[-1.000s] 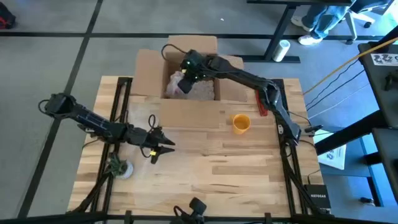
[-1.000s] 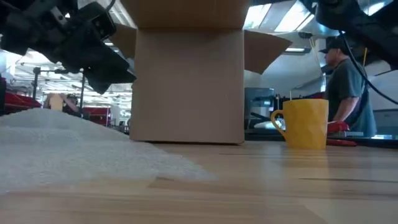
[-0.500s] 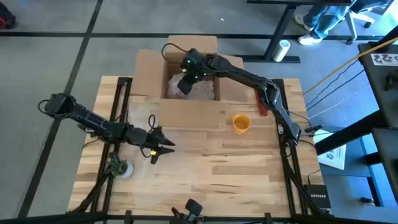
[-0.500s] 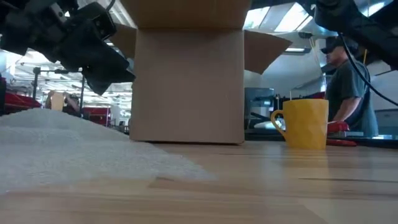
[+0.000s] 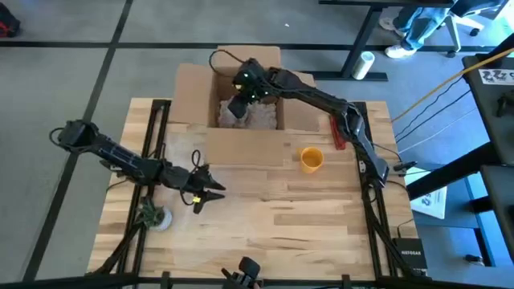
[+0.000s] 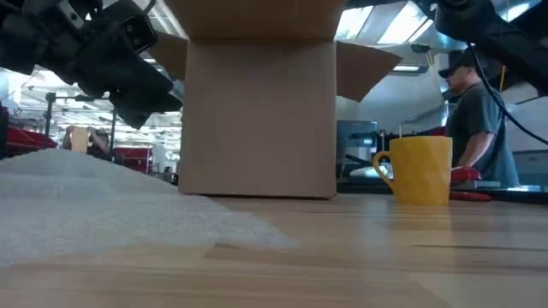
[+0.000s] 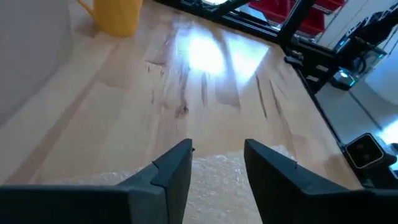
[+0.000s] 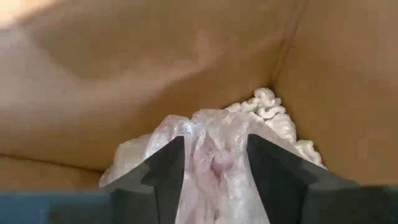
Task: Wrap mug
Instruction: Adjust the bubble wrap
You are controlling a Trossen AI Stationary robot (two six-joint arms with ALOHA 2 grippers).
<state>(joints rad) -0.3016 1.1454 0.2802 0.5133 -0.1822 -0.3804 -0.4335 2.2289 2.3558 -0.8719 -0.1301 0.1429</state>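
The right gripper (image 5: 239,104) is up at the far edge of the worktop (image 5: 265,225), reaching down into the open cardboard box (image 5: 241,88). Its jaws are open over a bunch of clear bubble wrap (image 8: 214,158), with a wide gap between the two dark fingers (image 8: 158,168). White packing peanuts (image 8: 273,109) lie in the box just behind the wrap.

The yellow mug (image 5: 312,159) stands upright on the worktop, near the box and toward the right edge. It is well apart from both grippers. Its handle (image 6: 383,168) shows on one side in the low view.

The left gripper (image 5: 210,190) hangs over the worktop near the left edge. Its jaws are open and hold nothing. A flat sheet of bubble wrap (image 7: 217,180) lies on the wood just under them.
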